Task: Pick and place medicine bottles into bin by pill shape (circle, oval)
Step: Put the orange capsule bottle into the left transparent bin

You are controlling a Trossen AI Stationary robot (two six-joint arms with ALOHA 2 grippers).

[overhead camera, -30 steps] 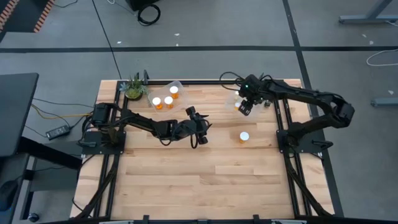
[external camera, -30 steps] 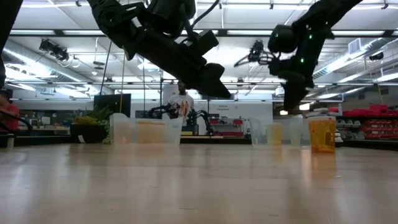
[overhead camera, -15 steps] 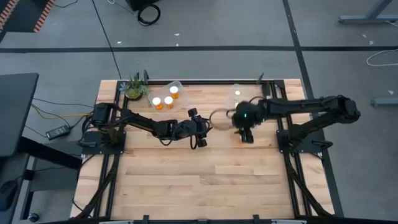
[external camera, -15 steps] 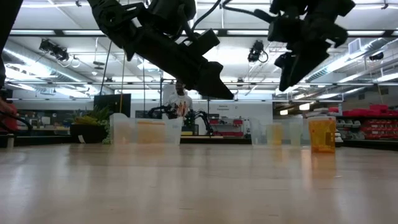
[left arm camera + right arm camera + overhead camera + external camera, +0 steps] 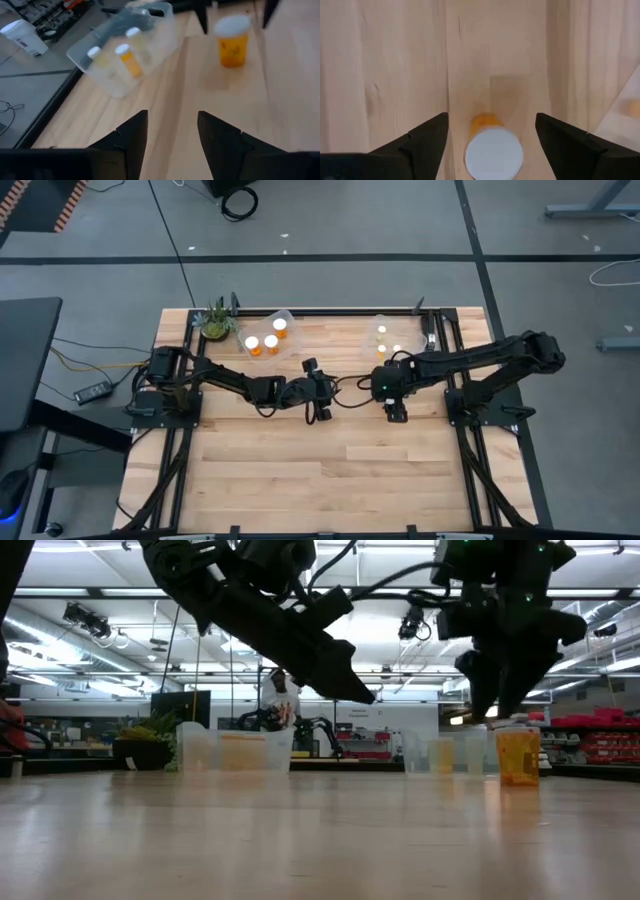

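Note:
One medicine bottle (image 5: 494,152), orange with a white cap, stands upright on its base on the wooden table (image 5: 300,470), right of the middle. My right gripper (image 5: 494,145) hangs open right above it, pointing down, one finger on either side of the cap and both clear of it. In the low view the bottle (image 5: 517,755) stands just under the right gripper (image 5: 500,705). My left gripper (image 5: 320,398) hovers open near the table's middle with nothing between its fingers, facing the bottle (image 5: 232,41).
A clear bin (image 5: 286,315) at the far left holds three bottles. A second clear bin (image 5: 376,345) at the far right holds a few more. A small potted plant (image 5: 215,322) stands at the far left corner. Bare wood fills the near half.
My right gripper has swung from over the far right bin toward the table's near edge and middle. It has moved level to over the standing bottle, which has stayed where it was.

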